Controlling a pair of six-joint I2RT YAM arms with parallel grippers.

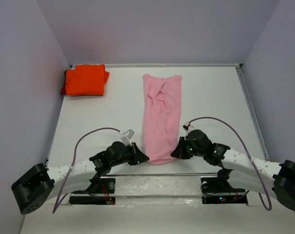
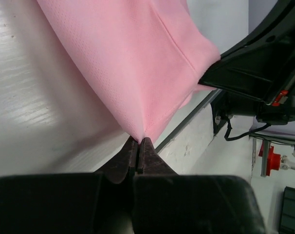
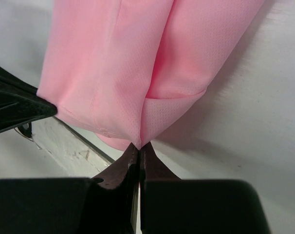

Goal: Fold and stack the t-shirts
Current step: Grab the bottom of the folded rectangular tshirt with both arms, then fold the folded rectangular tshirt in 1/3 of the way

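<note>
The pink t-shirt [image 1: 160, 117] lies as a long narrow strip down the middle of the table, wrinkled near its far end. My left gripper [image 1: 145, 157] is shut on its near left corner, seen in the left wrist view [image 2: 138, 140]. My right gripper [image 1: 175, 153] is shut on its near right corner, seen in the right wrist view [image 3: 138, 145]. The pink t-shirt rises from both pinches in the left wrist view [image 2: 133, 63] and the right wrist view [image 3: 138, 58]. The orange t-shirt [image 1: 85, 80] lies folded at the far left corner.
The table's near edge with a dark seam [image 3: 84, 140] runs just under the shirt's near hem. Both arm bases [image 1: 157, 187] sit below it. Grey walls close the table on three sides.
</note>
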